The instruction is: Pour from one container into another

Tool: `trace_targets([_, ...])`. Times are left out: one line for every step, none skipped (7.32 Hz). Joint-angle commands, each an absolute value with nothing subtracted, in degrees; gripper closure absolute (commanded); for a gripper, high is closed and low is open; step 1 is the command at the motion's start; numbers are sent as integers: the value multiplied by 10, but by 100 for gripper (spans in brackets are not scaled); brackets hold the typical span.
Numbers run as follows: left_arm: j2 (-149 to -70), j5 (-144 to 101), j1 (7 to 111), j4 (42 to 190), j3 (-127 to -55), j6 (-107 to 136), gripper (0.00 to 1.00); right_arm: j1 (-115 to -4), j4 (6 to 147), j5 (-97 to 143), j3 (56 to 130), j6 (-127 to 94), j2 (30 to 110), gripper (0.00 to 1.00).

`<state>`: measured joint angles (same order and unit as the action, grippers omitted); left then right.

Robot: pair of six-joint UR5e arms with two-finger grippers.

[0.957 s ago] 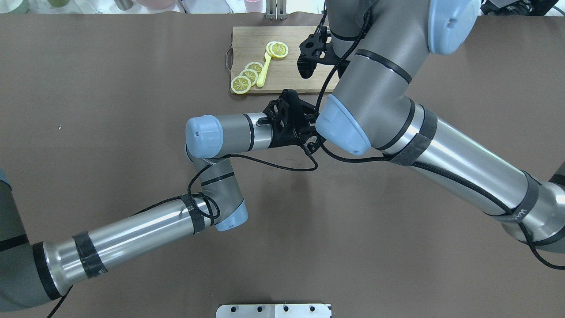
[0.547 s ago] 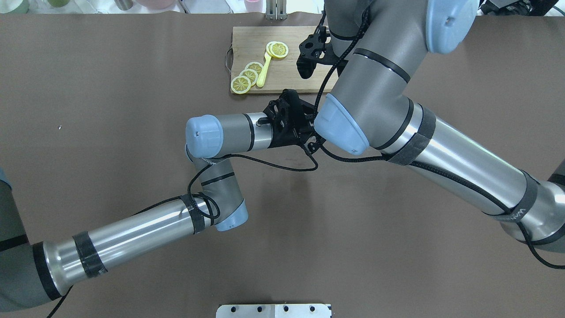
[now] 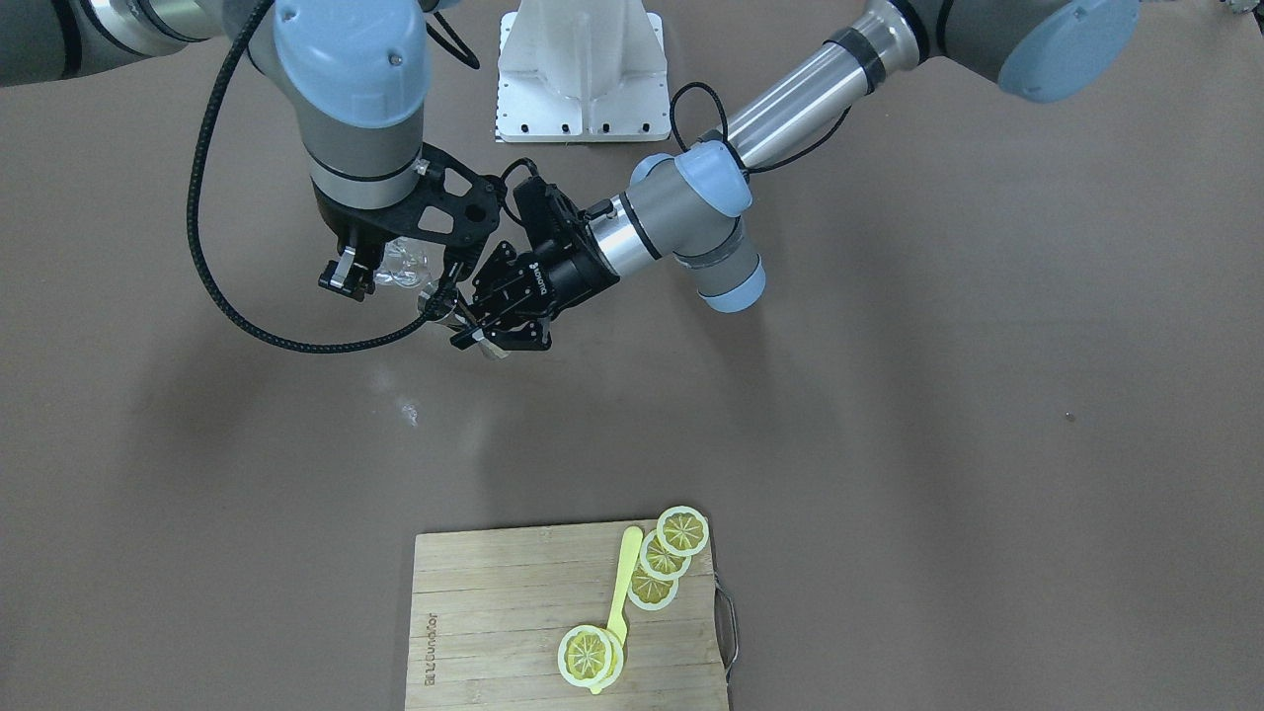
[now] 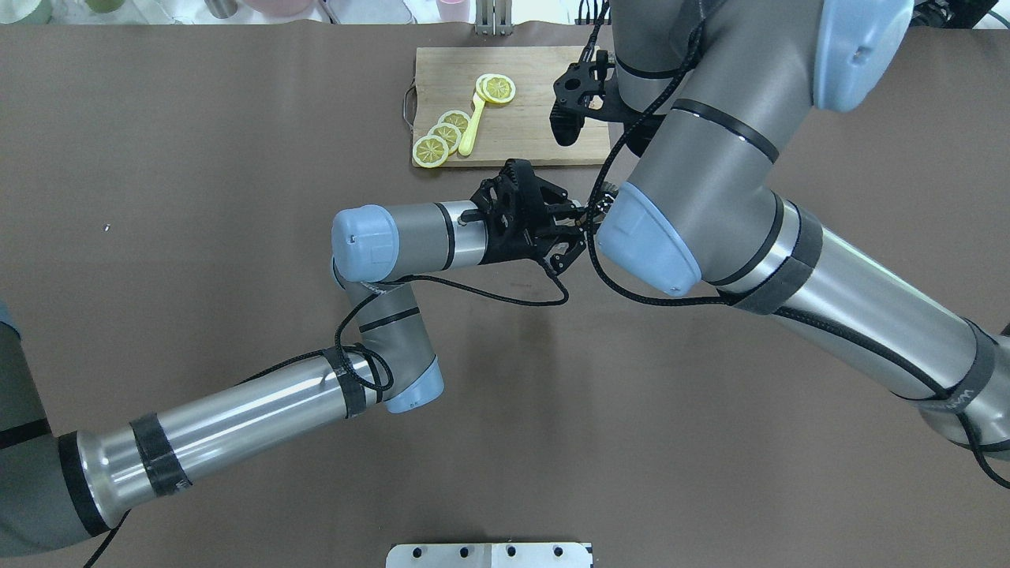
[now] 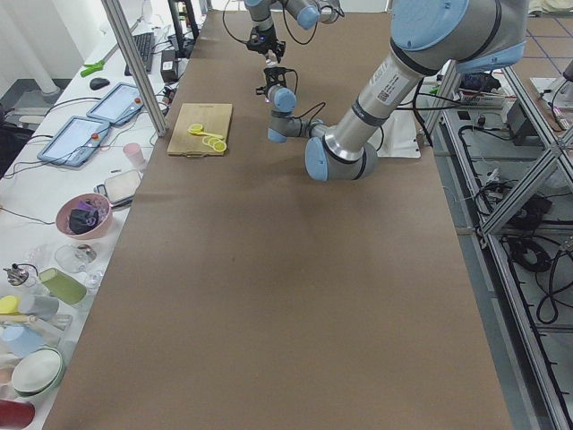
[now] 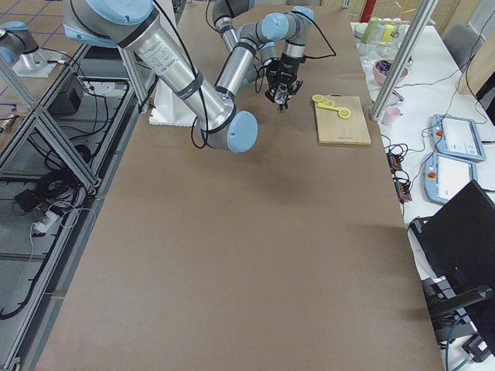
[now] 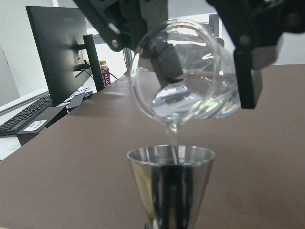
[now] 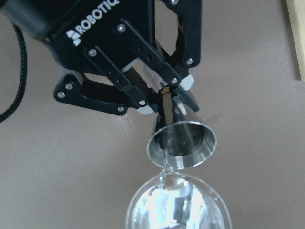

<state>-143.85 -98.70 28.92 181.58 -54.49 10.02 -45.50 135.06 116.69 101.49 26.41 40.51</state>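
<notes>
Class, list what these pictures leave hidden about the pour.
Overhead view: the glass cup and jigger are largely hidden under the right arm.
Left wrist view: the jigger's lower cone is cut off by the bottom edge; steel hides its fill level.
Side views: both vessels too small.

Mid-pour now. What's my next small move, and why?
Probably hold the right tool at this tilt, shifting nothing. The glass cup has liquid left, and its thin stream falls inside the rim of the jigger, which the left tool holds upright.
</notes>
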Motion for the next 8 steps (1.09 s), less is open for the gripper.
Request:
trace_targets([-1439,-987,290,1816,-546,100,100,-456,1322,1166,1027,256,417,100])
trace_targets([-1439,-987,289,1816,-550,100,100,-458,1294,1166,1027,255,428,100])
trace_targets([-1438,-987,289,1816,-551,100,100,-466,1267,1167,1029,255,440,100])
trace_targets([-1438,-987,289,1816,-551,100,100,-471,1232,1170,1046,254,467,100])
trace_targets([-1438,-987,290,1816,-551,100,100,-481,1190,1174,1060,244,495,100])
trace_targets([-1431,-987,290,1816,-558,100,100,-489,1179,1176,1075,243,510,100])
trace_targets([-1417,-987,290,1816,-575,100,100,-497,1178,1185,1091,243,523,100])
trace_targets([-1395,-988,291,1816,-597,101,100,-503,1166,1186,1111,241,542,100])
